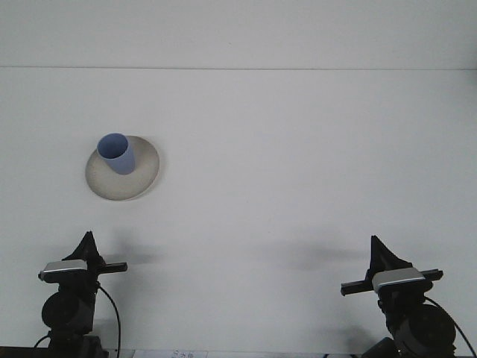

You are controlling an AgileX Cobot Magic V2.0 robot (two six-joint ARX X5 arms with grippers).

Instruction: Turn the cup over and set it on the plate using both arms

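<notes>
Cup (pixel 116 153): one, blue, standing upright with its open mouth facing up, set on the plate toward that plate's far-left part. Plate (pixel 141 179): one, round, pale beige, lying flat on the left half of the table (pixel 298 164), well apart from my right arm. Table: one, plain white, spanning the whole view up to a thin line where it meets the white wall (pixel 238 33) at the back. Grippers: two, both mine, both low at the near edge and only the right one far from the cup and plate. My left gripper (pixel 89 242): one, dark, pointing up and away from me, showing as a single black peak above a grey wrist block with a short black bar jutting to its right; I cannot tell from this view how its fingers stand, and nothing is seen in it. My right gripper (pixel 378 250): one, dark, likewise a single black peak above a grey block crossed by a level black bar; its grip cannot be told either, and nothing is seen in it. Cables: two black leads visible, one looping down beside each arm base. Shadows: two faint ones on the table, one on the inner side of each gripper.
</notes>
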